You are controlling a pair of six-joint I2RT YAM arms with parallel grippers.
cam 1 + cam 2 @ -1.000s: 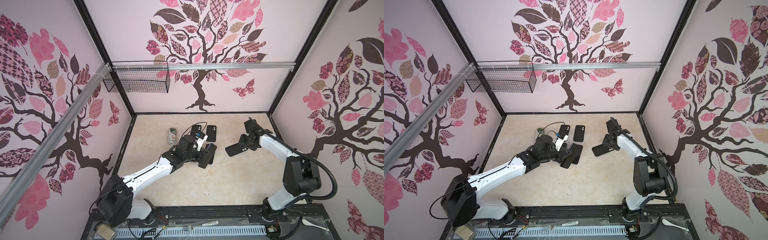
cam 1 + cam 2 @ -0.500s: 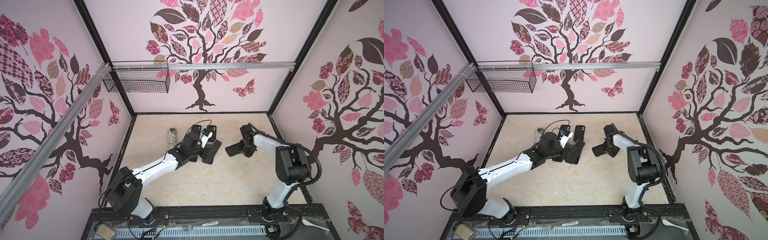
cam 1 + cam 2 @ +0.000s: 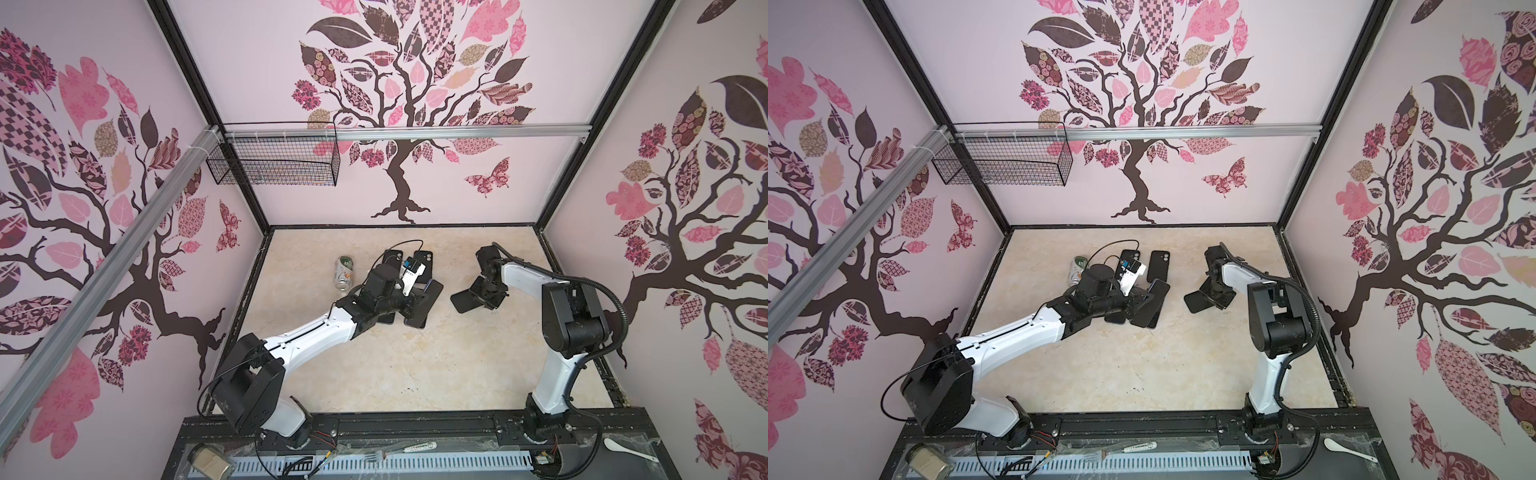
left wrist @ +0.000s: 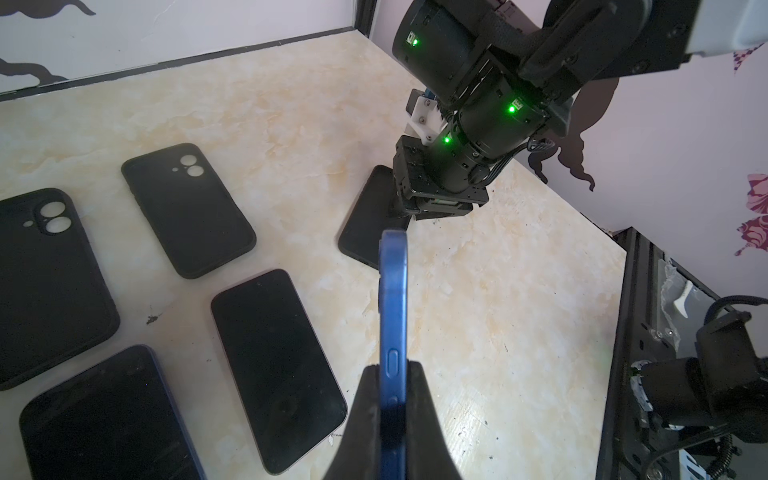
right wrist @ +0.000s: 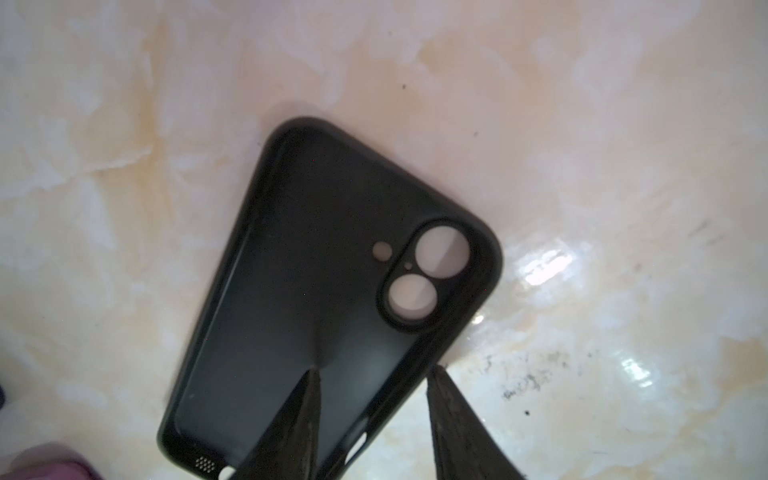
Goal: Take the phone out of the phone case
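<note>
Room: pink walls with tree decals, and below them a glossy, cream, marble-look desk [image 3: 415,365].
Left tool [image 4: 392,370]: clamped tight on the phone [image 4: 394,299], a slim blue slab held on edge, with rounded corners and a side button right at the pads.
Phone axis: it runs straight out from the left tool toward the right arm, far end up off the desk.
Case [image 5: 332,232]: a matte black, soft-looking shell, empty, with the desk showing through its two camera holes. It lies beyond the phone's far end, on the right arm's side.
Right tool [image 5: 374,370]: fingers apart, one inside the shell, one outside its long rim. A true pinch? I cannot tell.
Nearer arm: right for the case, left for the phone, and the two things are apart!
Neighbours: spare phones [image 4: 276,365] lie screen-up and spare cases [image 4: 187,208] lie flat beside the left tool.
Judgement: the phone looks free of its case. What remains is a gentle set-down, rolling that edge flat onto open desk.
</note>
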